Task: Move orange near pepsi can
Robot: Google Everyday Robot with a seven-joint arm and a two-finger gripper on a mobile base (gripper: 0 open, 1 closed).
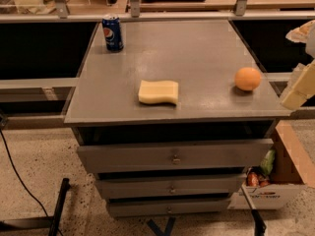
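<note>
The orange [247,78] sits on the grey cabinet top [197,53] near its right edge. The pepsi can [112,33] stands upright at the far left corner of the top, well away from the orange. My gripper [300,85] shows as a pale shape at the right edge of the view, just right of the cabinet top and a short way right of the orange, touching nothing.
A pale yellow sponge [158,92] lies near the front middle of the top. Three drawers [174,157] sit below, slightly pulled out. A cardboard box [280,181] with items stands on the floor at the right. A rail [162,14] runs behind the cabinet.
</note>
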